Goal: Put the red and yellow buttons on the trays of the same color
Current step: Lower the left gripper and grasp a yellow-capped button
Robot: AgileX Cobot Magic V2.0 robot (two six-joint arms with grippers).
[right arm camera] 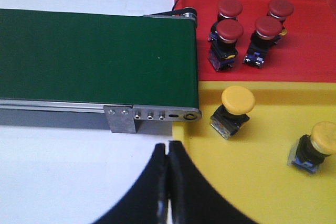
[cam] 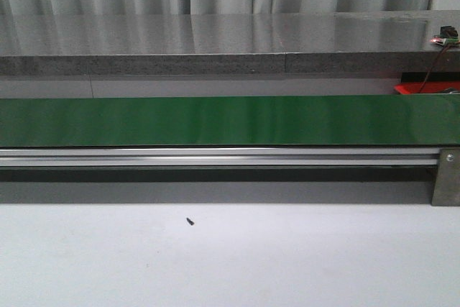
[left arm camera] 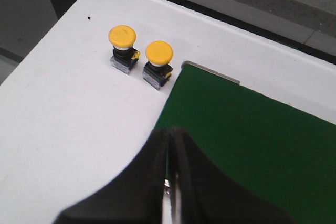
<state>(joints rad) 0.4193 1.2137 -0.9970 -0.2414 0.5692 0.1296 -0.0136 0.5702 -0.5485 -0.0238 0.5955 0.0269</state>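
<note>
Grey pleated curtains hang behind a long grey stone-look ledge (cam: pixel 215 52), and in front of it the long green conveyor belt (cam: pixel 215 120) runs across the white table (cam: pixel 230 264), carrying nothing in the front view. Over to the left wrist view: the black left gripper (left arm camera: pixel 169 153) has its fingers pressed together on nothing, and two yellow mushroom-head push buttons (left arm camera: pixel 122 36) (left arm camera: pixel 159 52) stand upright side by side on the table, just beside the belt's end. Right side now: the black right gripper (right arm camera: pixel 167 156) is pinched closed too, empty. Four red mushroom-head push buttons (right arm camera: pixel 229 30) sit clustered in the red plastic tray (right arm camera: pixel 310 45). Two more yellow buttons (right arm camera: pixel 237 100) rest on the yellow plastic tray (right arm camera: pixel 252 177), well apart
</note>
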